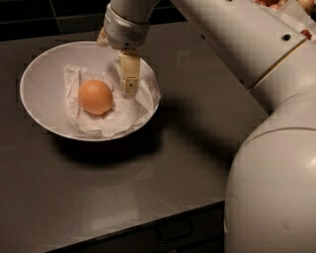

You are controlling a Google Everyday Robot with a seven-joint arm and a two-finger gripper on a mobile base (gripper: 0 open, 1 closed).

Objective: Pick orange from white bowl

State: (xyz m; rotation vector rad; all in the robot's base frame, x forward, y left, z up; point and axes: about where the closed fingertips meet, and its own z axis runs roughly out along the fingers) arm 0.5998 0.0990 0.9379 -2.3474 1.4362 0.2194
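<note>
The orange (95, 97) lies on crumpled white paper in the wide white bowl (39, 79), left of centre on the dark counter. My gripper (116, 65) hangs over the bowl's right half, just right of the orange and apart from it. One tan finger (130, 74) points down onto the paper beside the fruit. The tip of the other finger shows at the wrist's upper left. The jaws stand apart and hold nothing.
My white arm (276, 148) fills the right side of the view and reaches across the counter (148, 188). A smaller bowl with red fruit (301, 15) peeks out at the top right behind the arm. The counter's front edge, with a drawer handle, runs along the bottom.
</note>
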